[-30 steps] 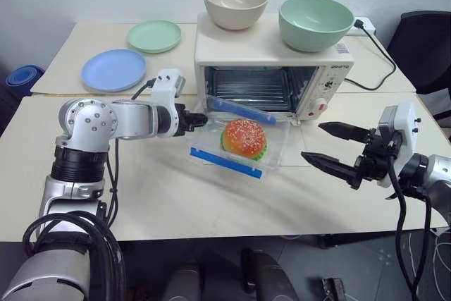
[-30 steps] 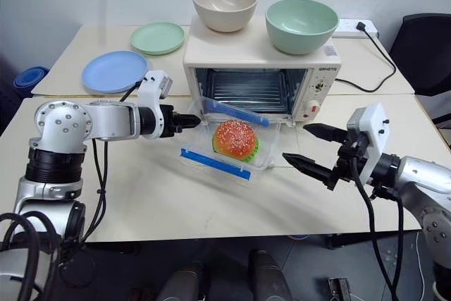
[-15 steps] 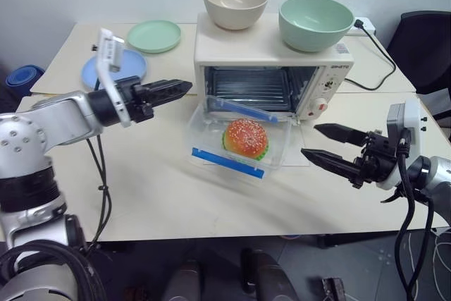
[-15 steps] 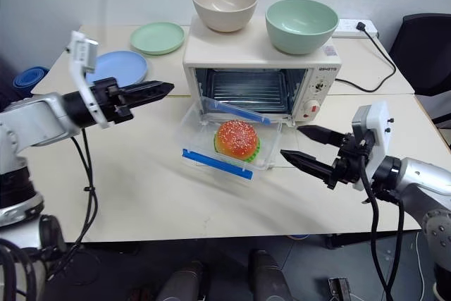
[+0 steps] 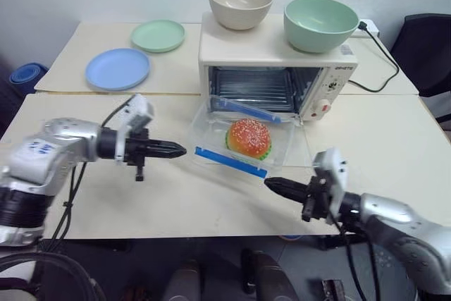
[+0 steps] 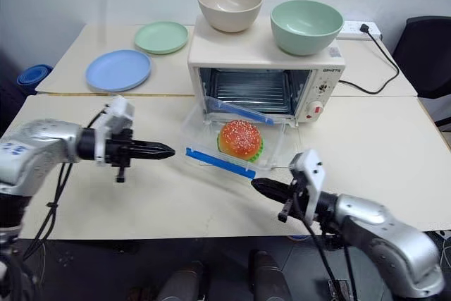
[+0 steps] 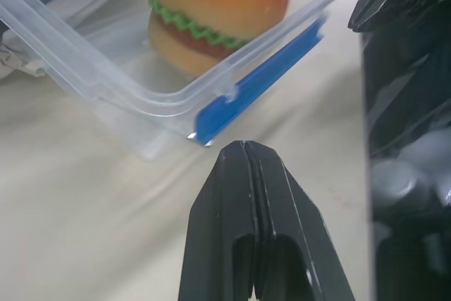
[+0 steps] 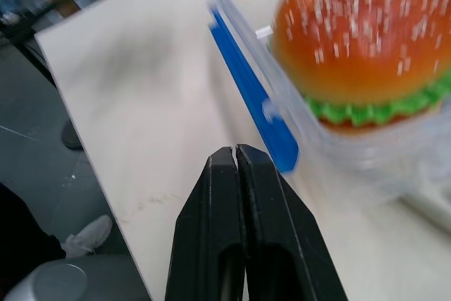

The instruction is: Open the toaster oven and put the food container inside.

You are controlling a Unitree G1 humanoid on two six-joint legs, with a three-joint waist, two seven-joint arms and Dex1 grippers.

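Food container (image 5: 243, 140), the clear shallow rectangular plastic box with two blue side clips and a sesame-bun toy burger inside, rests tilted on the lowered glass door of the cream-white boxy toaster oven (image 5: 276, 68). Its far clip sits just at the oven mouth and its near clip overhangs toward the counter's front edge. The long axis runs roughly parallel to that front edge, slanting a little, so the push inward goes toward the counter's back edge.

On the left, the left gripper (image 5: 177, 150) lies nearly level over the cream counter (image 5: 176, 195), its black fingers pressed shut on nothing, tips aimed rightward at the container's left end and just short of the near clip. The container lies straight ahead of those tips.

On the right, the right gripper (image 5: 273, 184) also has its fingers closed and empty, pointing leftward and inward just below the container's near right corner, close to it but apart. Both grippers look about equally near, one at each end of the near long side; I judge that suits a two-sided nudge into the oven.
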